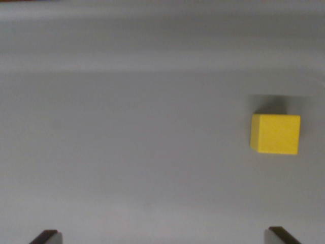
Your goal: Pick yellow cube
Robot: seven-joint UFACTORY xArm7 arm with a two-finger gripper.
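Observation:
A yellow cube [275, 134] rests on a plain grey surface at the wrist view's right, about mid-height. Only the dark tips of my gripper [162, 237] show at the bottom edge: one fingertip [46, 236] at the lower left and the other fingertip [281, 235] at the lower right. They stand wide apart with nothing between them. The cube lies above the right fingertip in the picture, well clear of both, and casts a soft shadow behind it.
The grey surface [132, 127] fills the whole view, with faint lighter and darker bands across the top.

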